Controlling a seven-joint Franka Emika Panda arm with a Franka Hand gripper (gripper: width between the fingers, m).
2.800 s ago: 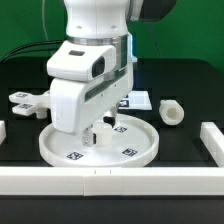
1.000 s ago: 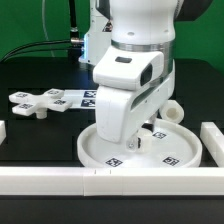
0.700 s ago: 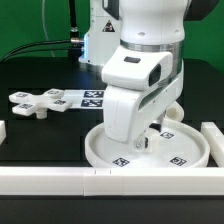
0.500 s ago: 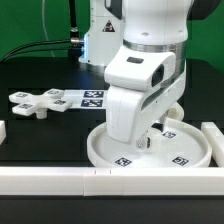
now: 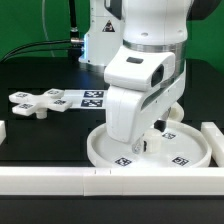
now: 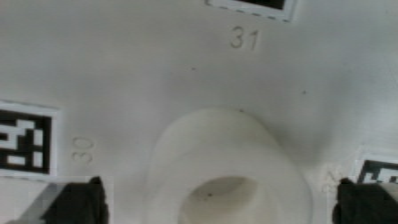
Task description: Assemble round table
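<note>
The large rimmed disc (image 5: 186, 158) lies on the black table at the exterior view's right, close to the front. It fills the wrist view (image 6: 160, 80), and its raised central hub (image 6: 221, 165) sits in the middle. My gripper (image 5: 150, 138) is down over the disc's centre. In the wrist view the gripper (image 6: 222, 205) is open, one dark fingertip (image 6: 79, 202) on each side of the hub, with a gap to it. The short cylinder (image 5: 173, 113) lies behind the disc, partly hidden by the arm. The cross-shaped piece (image 5: 38, 102) lies at the exterior view's left.
The marker board (image 5: 92, 97) lies flat just right of the cross-shaped piece. A long white bar (image 5: 80, 179) runs along the front edge. Another bar (image 5: 213, 141) stands just right of the disc, and a short end of a third bar (image 5: 3, 131) shows at the left.
Since 2.8 s ago the disc and my gripper have moved together toward the exterior view's right, up near the right bar. Over the last half second my gripper's fingers have opened away from the hub.
</note>
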